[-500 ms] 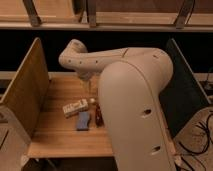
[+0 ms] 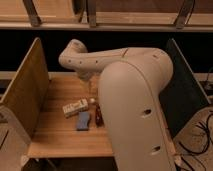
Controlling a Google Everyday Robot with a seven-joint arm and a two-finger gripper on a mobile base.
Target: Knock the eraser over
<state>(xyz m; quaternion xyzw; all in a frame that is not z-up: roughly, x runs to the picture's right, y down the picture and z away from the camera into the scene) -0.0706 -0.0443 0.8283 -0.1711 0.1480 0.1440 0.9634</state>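
Observation:
The eraser point(image 2: 99, 116), a small dark red-brown block, stands on the wooden table point(image 2: 60, 137) close against the arm's big white forearm point(image 2: 135, 110). A flat blue pad point(image 2: 83, 120) lies just left of it. A cream-white printed box point(image 2: 75, 107) lies behind the pad. My gripper point(image 2: 93, 92) reaches down from the bent wrist just behind the eraser and right of the box. It is mostly hidden by the arm.
A wooden side panel point(image 2: 27, 92) walls the table's left edge and a dark panel point(image 2: 182, 85) walls the right. The white arm covers the right half of the table. Cables point(image 2: 202, 132) lie on the floor at the right.

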